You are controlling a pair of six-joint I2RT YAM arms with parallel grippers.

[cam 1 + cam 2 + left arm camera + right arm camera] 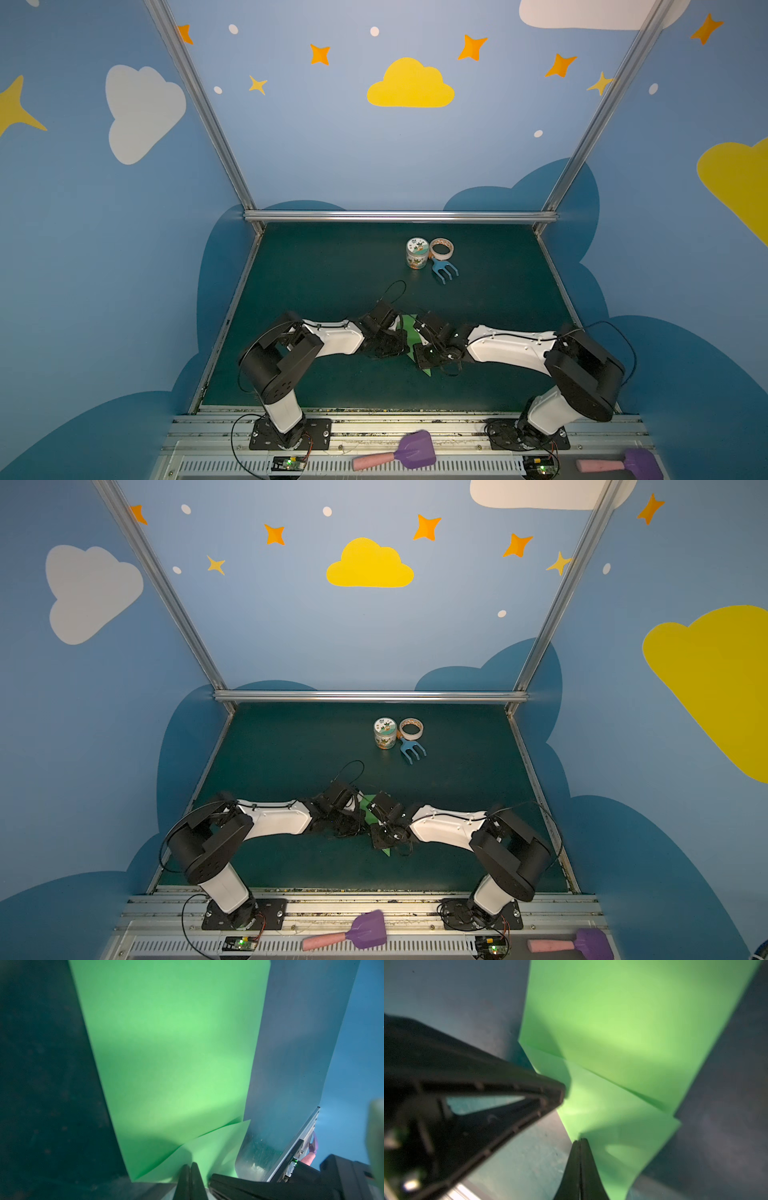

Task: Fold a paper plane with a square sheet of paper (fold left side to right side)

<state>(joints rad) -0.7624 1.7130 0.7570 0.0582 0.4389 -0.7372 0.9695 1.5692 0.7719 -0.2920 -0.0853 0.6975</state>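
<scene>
Green paper (pixel 166 1053): creased narrow, straight edges, diagonal flap layered at end.

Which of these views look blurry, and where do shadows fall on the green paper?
Left wrist view: the paper is soft, brightest mid-sheet, shadowed beside the shut left gripper. Right wrist view: blurrier, with shadow around the right gripper. Both top views: sharp and evenly lit, the paper mostly hidden behind both grippers.

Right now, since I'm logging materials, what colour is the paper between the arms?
The paper is plain bright green; shows best in the left wrist view.
</scene>
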